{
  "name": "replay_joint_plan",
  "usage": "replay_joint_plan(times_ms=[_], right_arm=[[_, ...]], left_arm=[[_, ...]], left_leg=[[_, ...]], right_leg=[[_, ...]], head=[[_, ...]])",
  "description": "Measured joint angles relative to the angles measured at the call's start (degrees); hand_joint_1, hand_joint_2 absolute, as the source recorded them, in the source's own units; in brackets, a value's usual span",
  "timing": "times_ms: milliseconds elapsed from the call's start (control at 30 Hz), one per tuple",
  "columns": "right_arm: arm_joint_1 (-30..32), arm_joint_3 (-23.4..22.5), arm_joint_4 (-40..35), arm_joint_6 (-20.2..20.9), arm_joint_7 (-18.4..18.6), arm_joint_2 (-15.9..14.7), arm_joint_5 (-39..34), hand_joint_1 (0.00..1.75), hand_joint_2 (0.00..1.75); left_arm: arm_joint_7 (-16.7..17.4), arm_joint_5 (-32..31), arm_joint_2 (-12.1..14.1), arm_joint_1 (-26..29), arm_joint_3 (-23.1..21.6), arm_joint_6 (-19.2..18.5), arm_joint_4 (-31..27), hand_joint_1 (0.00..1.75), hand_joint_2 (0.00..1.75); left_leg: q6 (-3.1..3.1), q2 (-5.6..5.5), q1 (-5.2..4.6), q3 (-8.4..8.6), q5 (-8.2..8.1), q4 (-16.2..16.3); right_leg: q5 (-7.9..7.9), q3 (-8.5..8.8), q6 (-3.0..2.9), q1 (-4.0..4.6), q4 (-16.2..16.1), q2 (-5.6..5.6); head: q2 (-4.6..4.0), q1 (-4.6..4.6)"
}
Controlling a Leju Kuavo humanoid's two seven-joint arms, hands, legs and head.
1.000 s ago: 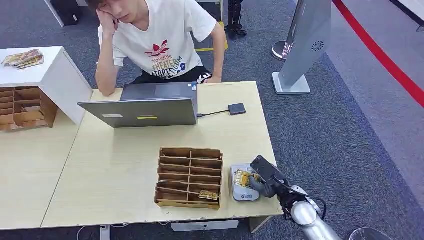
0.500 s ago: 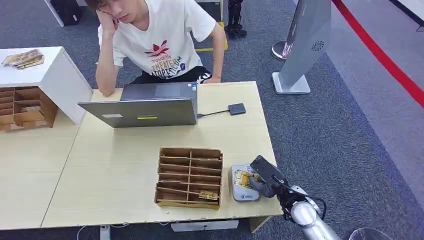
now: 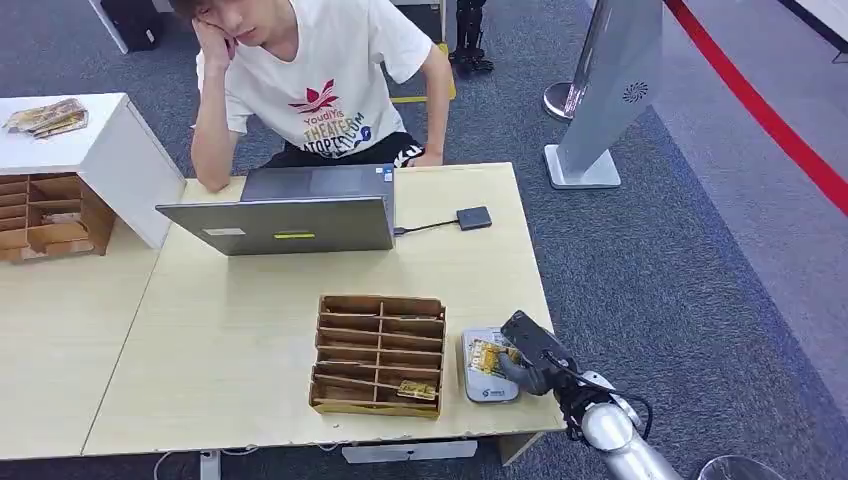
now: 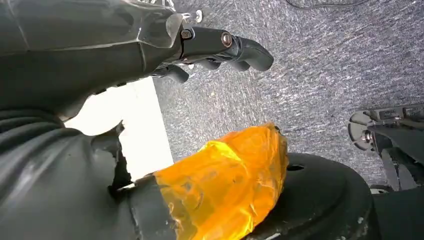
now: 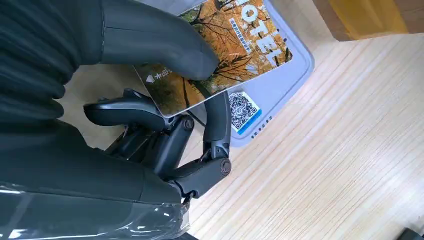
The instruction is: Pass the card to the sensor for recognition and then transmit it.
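Holding steady over the last second: right hand (image 3: 527,352) has not shifted, thumb on top and fingers (image 5: 218,120) beneath the card (image 5: 225,55), pinching it flat over the grey tin (image 5: 280,90) at the bench (image 3: 250,340) front edge, just beside the wooden divider tray (image 3: 380,353). Card face reads "HOTEL" in the right wrist view; whether it touches the tin or hovers just above, cannot tell. The read is not yet in progress — the card is still away from the black sensor by the laptop. Transmit step not yet begun; person (image 3: 310,85) sits behind the laptop (image 3: 285,215), leaning on one arm. Left hand (image 4: 220,47) hangs beside the bench over carpet, fingers loosely curled, holding nothing.
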Motion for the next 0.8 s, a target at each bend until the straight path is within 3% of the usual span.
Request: replay_joint_plan(times_ms=[800], right_arm=[[0.0,0.0,0.0,0.0,0.0,0.0,0.0,1.75,1.75]], left_arm=[[0.0,0.0,0.0,0.0,0.0,0.0,0.0,0.00,0.00]], left_leg=[[0.00,0.00,0.00,0.00,0.00,0.0]], right_leg=[[0.00,0.00,0.00,0.00,0.0,0.00]], head=[[0.00,0.00]])
